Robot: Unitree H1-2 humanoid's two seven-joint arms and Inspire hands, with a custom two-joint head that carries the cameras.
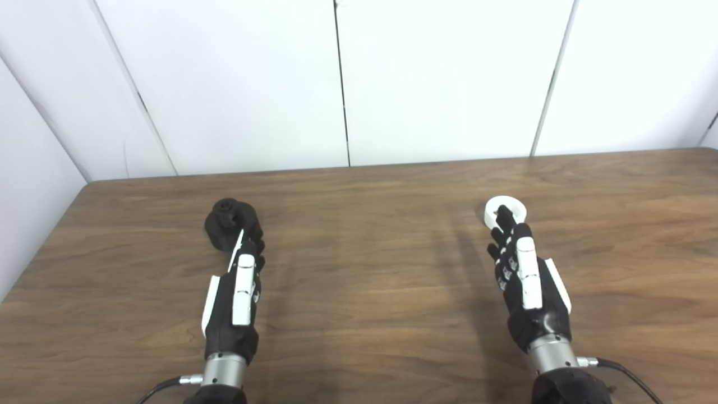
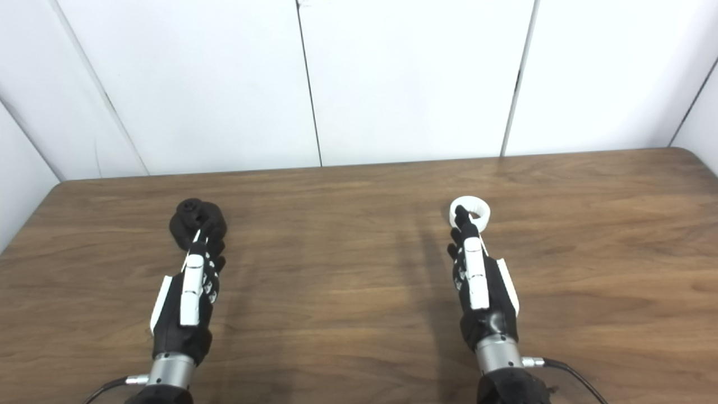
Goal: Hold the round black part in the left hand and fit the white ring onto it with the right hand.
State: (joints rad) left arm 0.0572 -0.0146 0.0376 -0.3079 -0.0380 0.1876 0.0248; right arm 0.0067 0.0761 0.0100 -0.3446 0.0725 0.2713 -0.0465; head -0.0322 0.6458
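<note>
1. The round black part (image 1: 229,224) lay on the wooden table (image 1: 370,269), far left, with the left hand (image 1: 235,300) stretched toward it, fingertips still well above the table. The fingers had not clamped it.
2. The white ring (image 1: 504,210) lay flat on the table, far right, well apart from the black part. The right hand (image 1: 527,292) reached toward it, one fingertip over its opening; it had not grasped the ring.
3. Each hand faced its own piece, an arrangement suited to simultaneous pickup before the two pieces were brought together.
4. Judged stage: approach; grasp and fitting not yet begun.
</note>
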